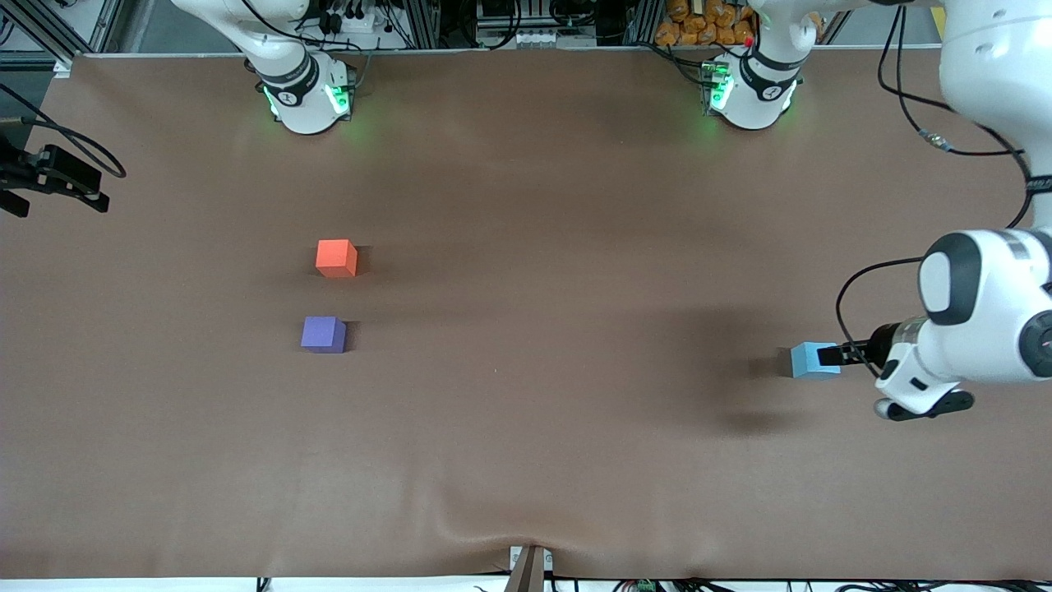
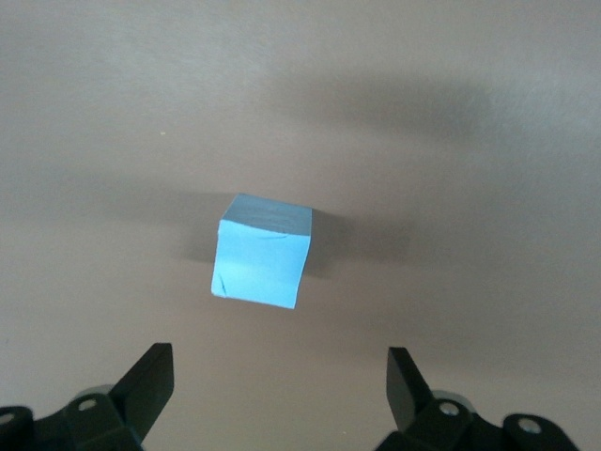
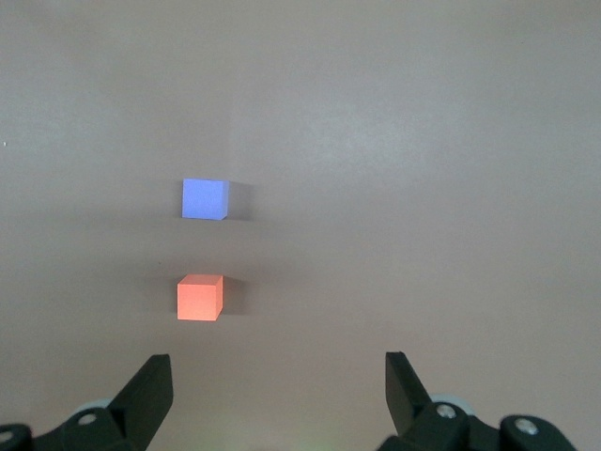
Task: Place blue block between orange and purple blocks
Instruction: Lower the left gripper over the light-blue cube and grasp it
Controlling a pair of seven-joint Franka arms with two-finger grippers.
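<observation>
The blue block (image 1: 814,360) rests on the brown table toward the left arm's end; it also shows in the left wrist view (image 2: 263,252). My left gripper (image 1: 842,355) (image 2: 279,385) is open and empty, well over the table, above and just short of the blue block, not touching it. The orange block (image 1: 336,257) and the purple block (image 1: 323,335) sit toward the right arm's end, the purple one nearer the front camera, with a gap of about one block between them. My right gripper (image 3: 277,395) is open and empty, high over the table, looking down on the orange block (image 3: 199,298) and the purple block (image 3: 205,199).
The two arm bases (image 1: 306,94) (image 1: 749,86) stand at the table's back edge. The black device with a cable (image 1: 53,177) at the right arm's end is my right gripper. The brown cloth (image 1: 526,460) wrinkles at the near edge.
</observation>
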